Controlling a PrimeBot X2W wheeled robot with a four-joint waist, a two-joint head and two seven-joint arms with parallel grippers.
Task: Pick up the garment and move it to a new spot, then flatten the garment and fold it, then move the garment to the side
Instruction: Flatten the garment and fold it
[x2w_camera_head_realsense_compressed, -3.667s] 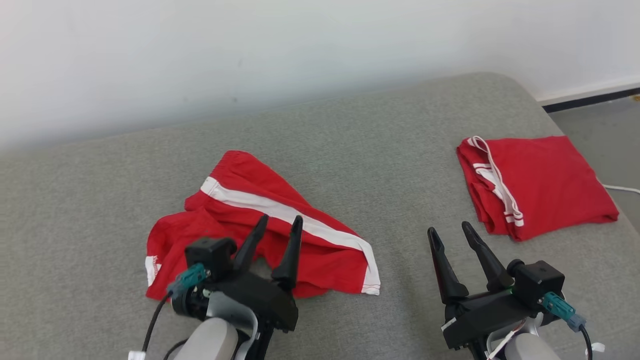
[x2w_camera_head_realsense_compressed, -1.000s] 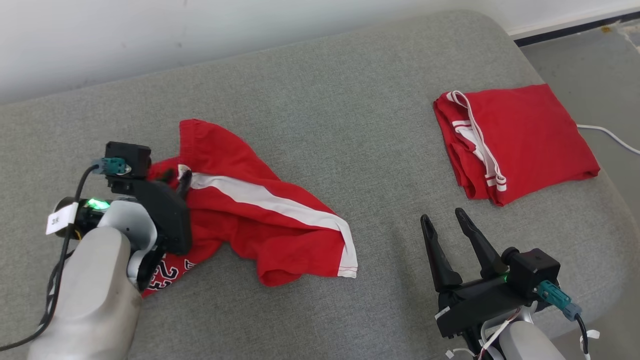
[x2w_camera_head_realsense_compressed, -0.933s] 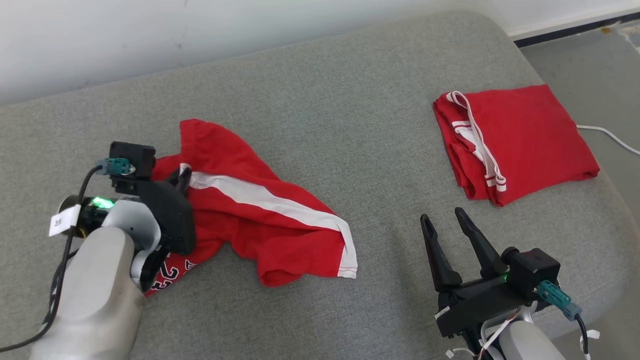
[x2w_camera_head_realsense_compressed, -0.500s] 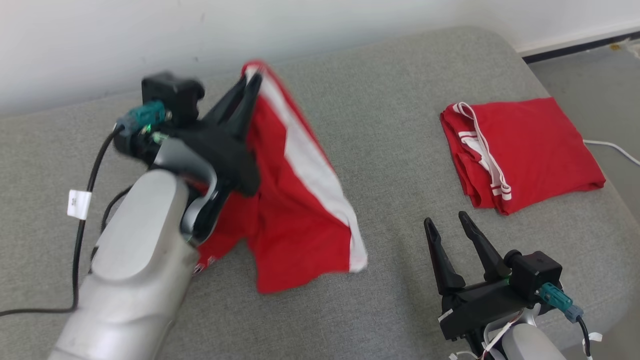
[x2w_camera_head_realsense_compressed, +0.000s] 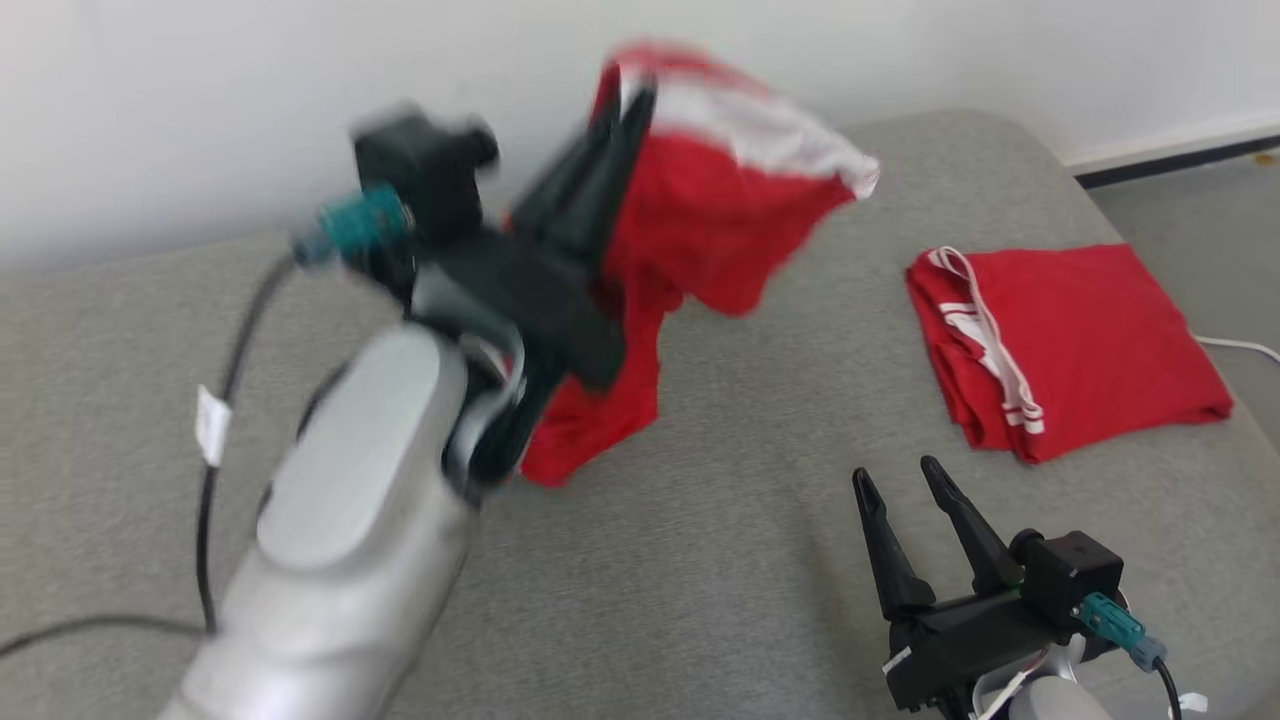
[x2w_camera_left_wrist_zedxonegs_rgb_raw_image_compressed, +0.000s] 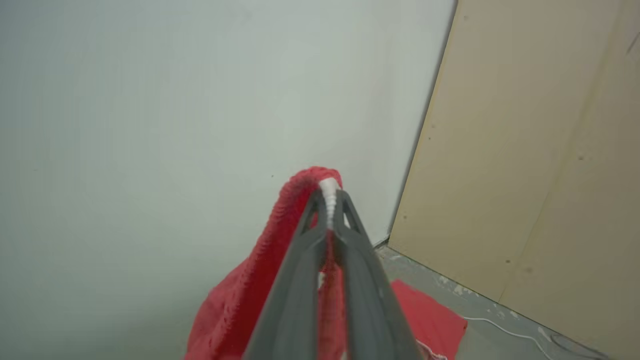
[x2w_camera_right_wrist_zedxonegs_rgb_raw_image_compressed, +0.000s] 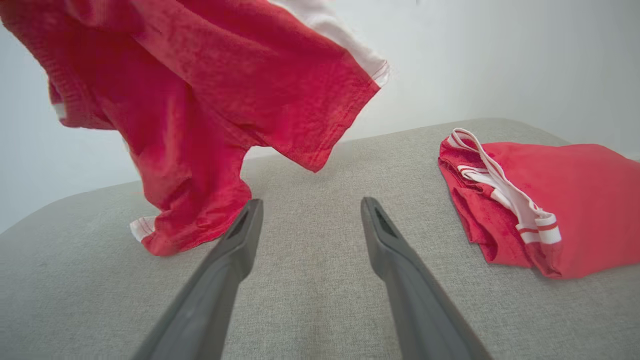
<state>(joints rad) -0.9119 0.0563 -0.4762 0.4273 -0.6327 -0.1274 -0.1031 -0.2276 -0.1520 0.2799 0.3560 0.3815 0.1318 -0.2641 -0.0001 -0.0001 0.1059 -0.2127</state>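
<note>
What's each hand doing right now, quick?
Left hand: shut on the red garment, held in the air.
Right hand: open, empty.

Housing of left gripper (x2w_camera_head_realsense_compressed: 622, 100) black; two long dark tapered fingers, boxy black module alongside. Teal connector (x2w_camera_head_realsense_compressed: 352, 225) feeds black cable (x2w_camera_head_realsense_compressed: 205, 520) bearing white tag (x2w_camera_head_realsense_compressed: 212, 425). Forearm (x2w_camera_head_realsense_compressed: 350, 560): smooth silver-grey shell. Same black build on right gripper (x2w_camera_head_realsense_compressed: 895, 472), with teal plug (x2w_camera_head_realsense_compressed: 1112, 615).

Bright even light; motion blur smears the left gripper (x2w_camera_head_realsense_compressed: 632, 105).
</note>
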